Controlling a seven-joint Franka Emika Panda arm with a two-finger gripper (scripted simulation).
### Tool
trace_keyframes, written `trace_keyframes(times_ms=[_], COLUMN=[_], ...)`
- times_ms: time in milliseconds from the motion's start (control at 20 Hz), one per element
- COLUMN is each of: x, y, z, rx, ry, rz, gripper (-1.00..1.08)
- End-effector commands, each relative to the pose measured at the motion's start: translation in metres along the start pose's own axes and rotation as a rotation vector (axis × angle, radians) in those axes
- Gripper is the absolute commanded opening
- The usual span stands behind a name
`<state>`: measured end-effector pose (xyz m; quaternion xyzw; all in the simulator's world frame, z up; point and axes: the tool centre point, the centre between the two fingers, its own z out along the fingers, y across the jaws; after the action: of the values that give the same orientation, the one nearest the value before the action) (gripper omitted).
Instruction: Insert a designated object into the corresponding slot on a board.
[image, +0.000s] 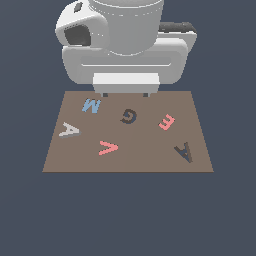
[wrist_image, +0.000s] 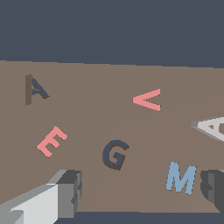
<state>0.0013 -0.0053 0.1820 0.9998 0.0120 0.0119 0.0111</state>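
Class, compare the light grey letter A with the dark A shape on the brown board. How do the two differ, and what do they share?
Colour: the grey A is pale, almost white; the dark A is brown-black.
Place: the grey A lies near the board's edge on the exterior view's left; the dark A lies near the edge on the exterior view's right.
Pose: they are turned in different directions.
Shared: both are the letter A, similar in size.

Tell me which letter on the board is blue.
The M, at the board's far corner on the exterior view's left. The others are pink, dark or grey.

Dark blue-grey floor (image: 125, 215) carries the brown board (image: 145, 160).
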Motion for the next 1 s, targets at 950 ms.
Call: trace_keyframes(times_ms=[950], x=[-0.014], y=[0.022], z=[0.018], rx=[0.005], ry=[0.0], rz=[-0.196], gripper=[1.0])
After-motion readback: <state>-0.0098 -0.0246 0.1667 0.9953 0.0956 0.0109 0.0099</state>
